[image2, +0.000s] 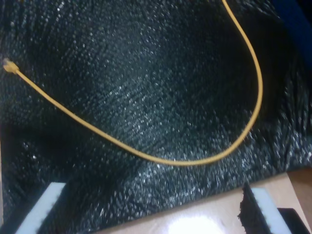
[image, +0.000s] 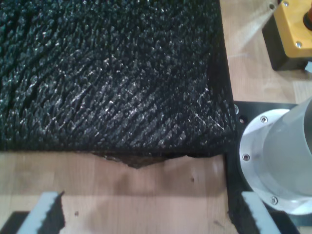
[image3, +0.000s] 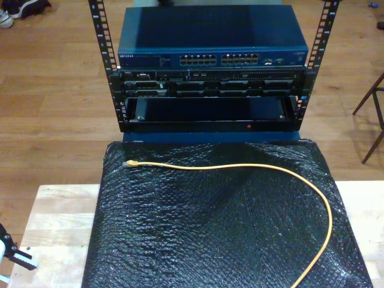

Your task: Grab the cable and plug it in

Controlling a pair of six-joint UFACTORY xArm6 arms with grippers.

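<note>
Yellow-orange cable lies loose on the black mat, curving just beyond my second gripper, whose jaws stand wide apart, empty; my first gripper gapes over bare wood beside the mat's edge.

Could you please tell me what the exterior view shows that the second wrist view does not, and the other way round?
Exterior view alone: the blue network switch with its row of ports, mounted in a black rack beyond the mat, plus wooden floor around it. Second wrist view alone: my second hand, its two pads standing apart with nothing between them, hovering over the mat's edge. Both share the black textured mat and the yellow cable lying loose on it in a wide curve, with its plug resting free on the mat.
</note>
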